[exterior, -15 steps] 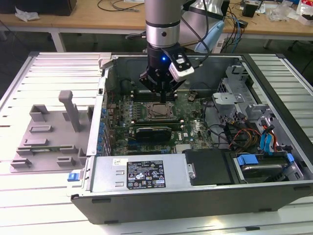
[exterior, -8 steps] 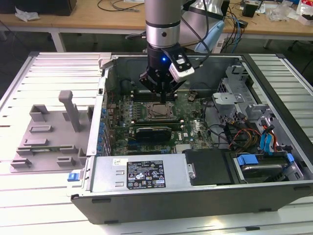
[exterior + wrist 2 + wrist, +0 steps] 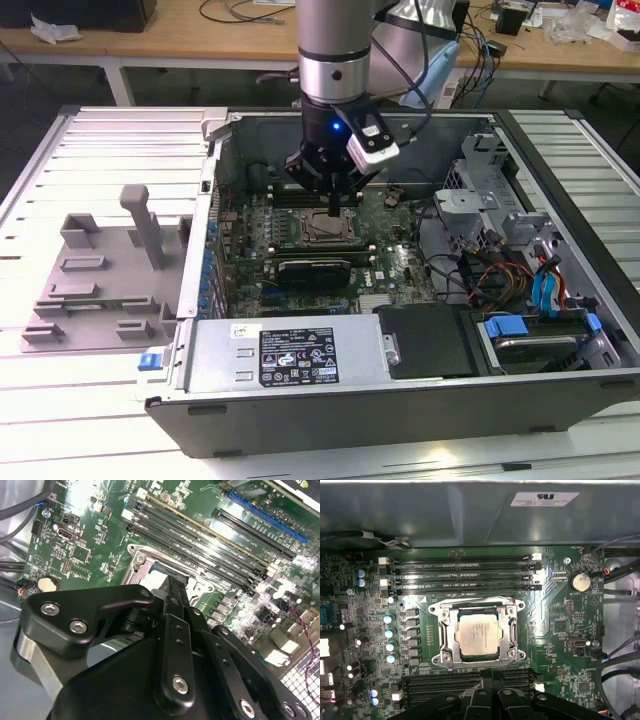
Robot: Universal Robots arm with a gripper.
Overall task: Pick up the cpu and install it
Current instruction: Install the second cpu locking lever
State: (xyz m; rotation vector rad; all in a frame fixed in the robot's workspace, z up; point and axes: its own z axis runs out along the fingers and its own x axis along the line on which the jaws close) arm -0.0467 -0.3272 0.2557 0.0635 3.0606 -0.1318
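The cpu (image 3: 479, 636), a pale silver square chip, lies flat inside the metal socket frame (image 3: 440, 630) on the green motherboard. In the exterior view the cpu (image 3: 326, 233) sits in the socket directly under my gripper (image 3: 335, 207). The gripper hangs a little above the board inside the open computer case. Its black fingertips (image 3: 481, 681) stand close together beside the socket's edge, with nothing between them. In the second wrist view the gripper (image 3: 173, 586) covers part of the cpu (image 3: 158, 578).
Long memory slots (image 3: 460, 575) run on both sides of the socket. A black card (image 3: 314, 268) lies near the socket, and cables (image 3: 480, 270) and drive bays (image 3: 530, 330) fill the exterior view's right. A grey holder (image 3: 110, 270) rests outside the case on the exterior view's left.
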